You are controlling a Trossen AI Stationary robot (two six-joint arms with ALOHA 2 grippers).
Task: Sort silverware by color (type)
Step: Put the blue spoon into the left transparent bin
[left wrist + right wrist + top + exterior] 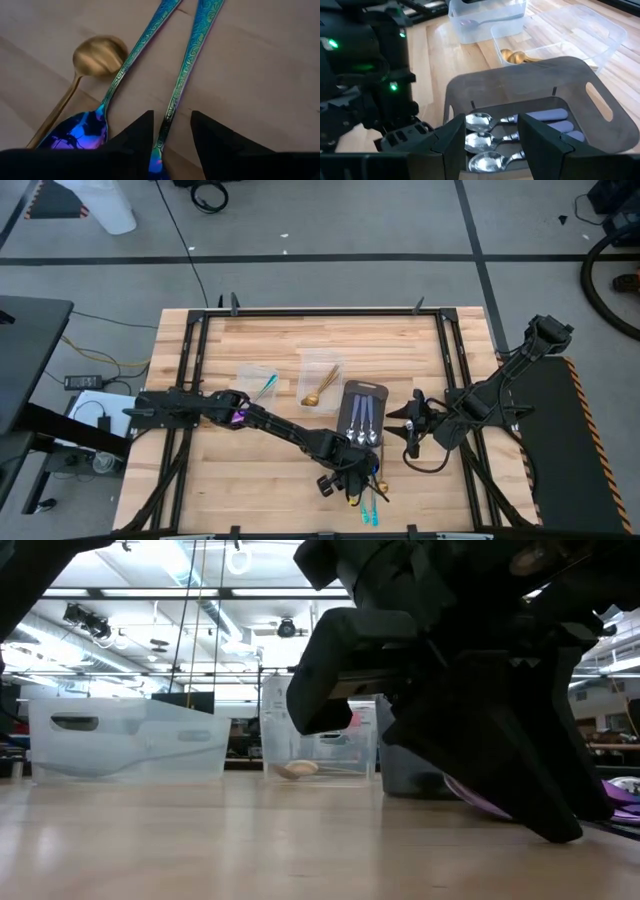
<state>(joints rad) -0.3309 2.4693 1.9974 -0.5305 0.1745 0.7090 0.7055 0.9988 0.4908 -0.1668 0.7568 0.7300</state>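
Teal-handled purple spoons [185, 75] lie at the counter's [260, 480] six o'clock edge beside a gold spoon [95, 57]; the left claw [170, 135] straddles one teal handle, fingers apart, not clamped. Silver spoons [485, 137] rest in the grey tray [520, 90] mid-counter, right claw [487, 145] spread above them. Toward twelve o'clock, one clear tub holds gold spoons [515, 56], the other a teal-handled purple spoon.

We see no readable txt, labels, brands or nums anywhere in any view rn.
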